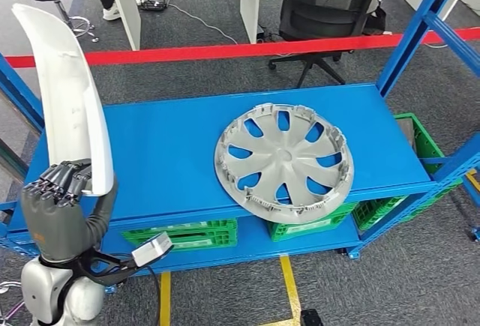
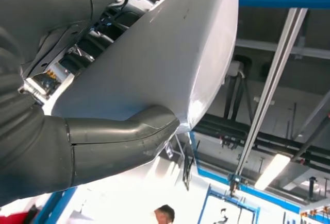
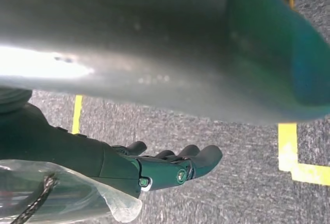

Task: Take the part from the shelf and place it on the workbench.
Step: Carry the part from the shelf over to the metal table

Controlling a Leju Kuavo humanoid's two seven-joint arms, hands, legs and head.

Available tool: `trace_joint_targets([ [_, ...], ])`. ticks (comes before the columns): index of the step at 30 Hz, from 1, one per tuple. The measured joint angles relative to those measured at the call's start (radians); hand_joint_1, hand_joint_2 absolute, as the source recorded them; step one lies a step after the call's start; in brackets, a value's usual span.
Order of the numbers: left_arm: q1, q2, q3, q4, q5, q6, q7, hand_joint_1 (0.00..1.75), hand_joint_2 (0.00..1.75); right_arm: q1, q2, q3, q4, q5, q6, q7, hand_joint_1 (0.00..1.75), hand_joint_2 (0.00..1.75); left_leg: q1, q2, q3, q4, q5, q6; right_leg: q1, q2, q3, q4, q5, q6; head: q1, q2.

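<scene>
White part (image 1: 67, 94) | upright, long axis vertical | left hand (image 1: 56, 210) grips base

1. At the lower left of the head view, the left robot hand (image 1: 54, 210) is dark grey with black ribbed fingers (image 1: 59, 177).
2. Below it sit a silver rounded wrist (image 1: 42, 288), a black cable (image 1: 113, 266) and a small white box (image 1: 151, 249).
3. The right robot hand (image 3: 171, 165) is dark, with a round screw (image 3: 181, 175) on its side.
</scene>
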Motion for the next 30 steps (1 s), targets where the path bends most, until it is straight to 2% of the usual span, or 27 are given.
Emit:
trace_joint_targets([
  [1, 0.001, 0.000, 0.000, 0.002, 0.000, 0.000, 0.000, 1.75, 1.75, 0.001, 0.000, 0.000, 0.000, 0.000, 0.000, 0.000, 0.00, 0.00, 0.000, 0.004, -0.001, 0.000, -0.001, 0.000, -0.001, -0.004, -0.029, 0.060, -0.020, 0.003, 0.000, 0.000],
  [2, 0.001, 0.000, 0.000, 0.005, -0.001, 0.000, 0.000, 1.75, 1.75, 0.001, 0.000, 0.000, 0.000, 0.000, 0.000, 0.000, 0.00, 0.00, 0.000, 0.007, -0.001, 0.001, -0.002, -0.001, -0.002, -0.005, -0.045, 0.094, -0.024, 0.007, 0.000, 0.000],
  [3, 0.001, 0.000, 0.000, 0.007, -0.001, 0.000, 0.000, 1.75, 1.75, 0.002, 0.000, 0.000, 0.001, 0.000, 0.000, 0.000, 0.00, 0.00, 0.002, 0.009, -0.001, 0.002, -0.002, -0.003, -0.005, -0.007, -0.044, 0.092, -0.009, 0.010, 0.000, 0.000],
  [4, 0.001, 0.000, 0.000, 0.010, -0.001, 0.000, 0.000, 1.75, 1.75, 0.002, 0.000, 0.000, 0.003, 0.000, 0.000, 0.000, 0.00, 0.00, 0.004, 0.011, 0.000, 0.005, -0.004, -0.006, -0.007, -0.010, -0.023, 0.050, 0.024, 0.014, 0.000, 0.000],
  [5, 0.001, 0.000, 0.000, 0.012, -0.001, 0.000, 0.001, 1.75, 1.75, 0.001, 0.000, 0.000, 0.004, 0.000, 0.000, 0.000, 0.00, 0.00, 0.006, 0.012, 0.000, 0.011, -0.007, -0.012, -0.010, -0.014, 0.011, -0.018, 0.056, 0.017, 0.000, 0.000],
  [7, 0.000, 0.001, 0.000, 0.015, -0.001, 0.000, 0.006, 1.75, 1.75, -0.002, 0.001, 0.000, 0.006, 0.000, -0.001, -0.001, 0.00, 0.00, 0.006, 0.012, -0.004, 0.024, -0.014, -0.027, -0.009, -0.020, 0.075, -0.127, 0.091, 0.015, 0.002, 0.000],
  [9, -0.001, 0.002, -0.002, 0.018, -0.004, 0.000, 0.015, 1.75, 1.75, -0.004, 0.003, 0.002, 0.006, 0.001, -0.005, -0.005, 0.00, 0.00, 0.002, 0.012, -0.009, 0.034, -0.015, -0.037, -0.004, -0.017, 0.091, -0.148, 0.087, 0.004, 0.003, 0.000],
  [11, -0.001, 0.006, -0.005, 0.023, -0.007, 0.000, 0.023, 1.75, 1.75, -0.004, 0.003, 0.005, 0.007, 0.002, -0.010, -0.011, 0.00, 0.00, 0.004, 0.011, -0.012, 0.040, -0.019, -0.045, -0.007, -0.013, 0.084, -0.147, 0.089, -0.008, 0.001, 0.000],
  [12, -0.002, 0.008, -0.006, 0.025, -0.008, 0.000, 0.027, 1.75, 1.75, -0.004, 0.003, 0.007, 0.007, 0.003, -0.012, -0.013, 0.00, 0.00, 0.006, 0.010, -0.017, 0.052, -0.034, -0.050, -0.007, -0.011, 0.080, -0.147, 0.092, -0.015, 0.001, 0.000],
  [13, -0.002, 0.010, -0.007, 0.028, -0.008, 0.000, 0.031, 1.75, 1.75, -0.005, 0.003, 0.008, 0.008, 0.004, -0.014, -0.014, 0.00, 0.00, 0.007, 0.009, -0.028, 0.082, -0.062, -0.053, -0.008, -0.011, 0.076, -0.148, 0.096, -0.023, -0.001, 0.000],
  [16, -0.004, 0.019, -0.008, 0.039, -0.008, 0.000, 0.044, 1.75, 1.75, -0.009, 0.003, 0.013, 0.008, 0.010, -0.014, -0.008, 0.00, 0.00, 0.007, 0.006, -0.087, 0.260, -0.171, -0.058, -0.001, -0.009, 0.061, -0.148, 0.107, -0.041, -0.004, 0.000],
  [17, -0.004, 0.022, -0.009, 0.043, -0.010, 0.000, 0.052, 1.75, 1.75, -0.010, 0.002, 0.015, 0.008, 0.015, -0.011, -0.003, 0.00, 0.00, 0.006, 0.006, -0.097, 0.301, -0.185, -0.055, 0.002, -0.009, 0.055, -0.148, 0.111, -0.045, -0.004, 0.000],
  [18, -0.005, 0.026, -0.011, 0.048, -0.013, 0.000, 0.063, 1.75, 1.75, -0.011, 0.000, 0.016, 0.008, 0.021, -0.008, 0.001, 0.00, 0.00, 0.005, 0.005, -0.091, 0.307, -0.179, -0.051, 0.006, -0.008, 0.050, -0.148, 0.115, -0.048, -0.005, 0.000],
  [19, -0.006, 0.031, -0.014, 0.052, -0.016, 0.000, 0.075, 1.75, 1.75, -0.012, -0.001, 0.017, 0.009, 0.027, -0.004, 0.004, 0.00, 0.00, 0.003, 0.004, -0.068, 0.276, -0.156, -0.044, 0.010, -0.006, 0.045, -0.148, 0.120, -0.049, -0.005, 0.000],
  [21, -0.010, 0.038, -0.023, 0.057, -0.021, 0.000, 0.094, 1.75, 1.75, -0.016, -0.002, 0.017, 0.011, 0.032, -0.004, 0.008, 0.00, 0.00, -0.006, -0.001, 0.013, 0.140, -0.102, -0.020, 0.016, -0.002, 0.036, -0.148, 0.130, -0.049, -0.004, 0.000],
  [22, -0.013, 0.040, -0.028, 0.058, -0.022, 0.000, 0.098, 1.75, 1.75, -0.017, -0.002, 0.017, 0.011, 0.033, -0.005, 0.008, 0.00, 0.00, -0.010, -0.004, 0.047, 0.078, -0.086, -0.011, 0.017, -0.001, 0.033, -0.148, 0.136, -0.047, -0.004, 0.000],
  [23, -0.015, 0.042, -0.032, 0.059, -0.022, 0.000, 0.101, 1.75, 1.75, -0.018, -0.002, 0.017, 0.012, 0.034, -0.006, 0.009, 0.00, 0.00, -0.014, -0.007, 0.068, 0.038, -0.079, -0.006, 0.016, 0.000, 0.030, -0.149, 0.142, -0.042, -0.003, 0.000],
  [26, -0.018, 0.047, -0.038, 0.063, -0.023, 0.000, 0.105, 1.75, 1.75, -0.017, -0.002, 0.017, 0.014, 0.036, -0.008, 0.009, 0.00, 0.00, -0.018, -0.006, 0.068, 0.008, -0.062, -0.005, 0.011, -0.001, 0.023, -0.154, 0.160, -0.024, -0.004, 0.000],
  [27, -0.019, 0.048, -0.039, 0.064, -0.023, 0.000, 0.107, 1.75, 1.75, -0.017, -0.002, 0.017, 0.015, 0.038, -0.011, 0.010, 0.00, 0.00, -0.016, -0.003, 0.063, 0.001, -0.051, -0.003, 0.011, -0.001, 0.016, -0.151, 0.152, -0.019, -0.004, 0.000],
  [28, -0.019, 0.050, -0.041, 0.065, -0.023, 0.000, 0.109, 1.75, 1.75, -0.016, -0.002, 0.018, 0.015, 0.039, -0.014, 0.010, 0.00, 0.00, -0.013, 0.000, 0.056, -0.006, -0.039, 0.001, 0.011, -0.002, 0.006, -0.133, 0.126, -0.014, -0.002, 0.000],
  [30, -0.018, 0.054, -0.042, 0.068, -0.023, 0.000, 0.114, 1.75, 1.75, -0.016, -0.002, 0.019, 0.015, 0.043, -0.020, 0.012, 0.00, 0.00, -0.011, 0.006, 0.035, -0.011, -0.017, 0.007, 0.010, -0.005, -0.024, -0.040, 0.036, -0.007, 0.003, 0.000],
])
